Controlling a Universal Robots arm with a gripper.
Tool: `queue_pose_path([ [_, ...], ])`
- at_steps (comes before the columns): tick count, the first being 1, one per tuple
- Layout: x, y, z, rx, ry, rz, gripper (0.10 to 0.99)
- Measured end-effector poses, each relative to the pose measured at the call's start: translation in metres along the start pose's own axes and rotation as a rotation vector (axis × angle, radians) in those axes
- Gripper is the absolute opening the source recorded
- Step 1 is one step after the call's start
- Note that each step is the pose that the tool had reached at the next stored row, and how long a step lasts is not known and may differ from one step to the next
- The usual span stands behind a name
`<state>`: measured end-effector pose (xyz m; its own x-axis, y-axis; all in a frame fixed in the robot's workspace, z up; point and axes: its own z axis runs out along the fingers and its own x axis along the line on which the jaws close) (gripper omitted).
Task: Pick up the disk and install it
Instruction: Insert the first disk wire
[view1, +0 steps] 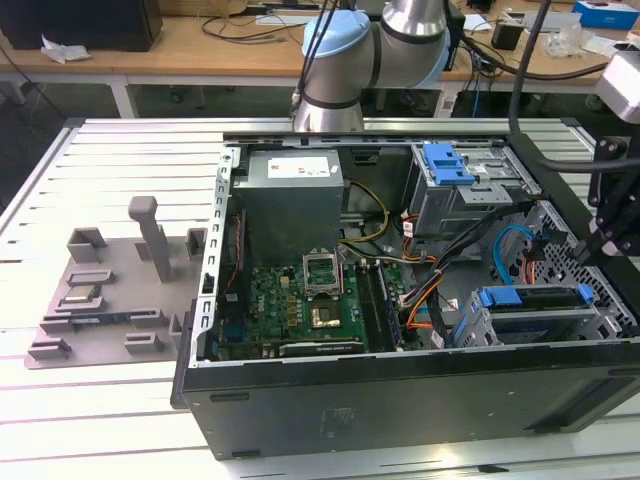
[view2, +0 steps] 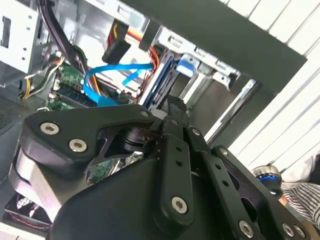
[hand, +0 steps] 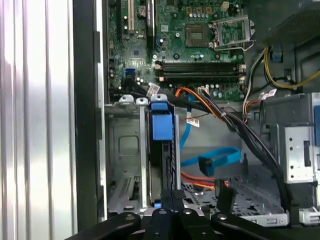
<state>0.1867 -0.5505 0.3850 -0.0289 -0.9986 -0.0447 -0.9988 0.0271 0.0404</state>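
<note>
Inside the open computer case (view1: 400, 390), the disk (hand: 162, 165) stands on edge in the metal drive cage (hand: 125, 150) near the front wall, its blue tab (hand: 162, 125) facing the motherboard (hand: 200, 50). It looks seated or nearly so, though I cannot tell how deep. Just behind it, the hand (hand: 172, 197) has its fingers drawn together above the disk's rear end, clear of it.

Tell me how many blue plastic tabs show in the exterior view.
3: one blue tab atop the far drive cage, two on the near cage beside the gripper. Others may be hidden.
</note>
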Motion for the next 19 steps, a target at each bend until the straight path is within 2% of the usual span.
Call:
queue_pose_path([
  [4, -0.0037, -0.0127, -0.0004, 0.0, 0.0012, 0.0, 0.106],
  [5, -0.0073, -0.0241, -0.0007, 0.0, 0.0025, 0.0, 0.106],
  [6, -0.0102, -0.0297, -0.0006, 0.0, 0.0035, 0.0, 0.106],
  [8, -0.0176, -0.0337, 0.001, 0.0, 0.006, 0.0, 0.106],
  [11, -0.0269, -0.0334, 0.0043, 0.0, 0.0063, 0.0, 0.106],
  [15, -0.0347, -0.0328, 0.0102, 0.0, 0.0063, 0.0, 0.106],
  [17, -0.0397, -0.022, 0.0125, 0.0, 0.0061, 0.0, 0.106],
  [19, -0.0424, -0.0158, 0.0128, 0.0, 0.0065, 0.0, 0.106],
])
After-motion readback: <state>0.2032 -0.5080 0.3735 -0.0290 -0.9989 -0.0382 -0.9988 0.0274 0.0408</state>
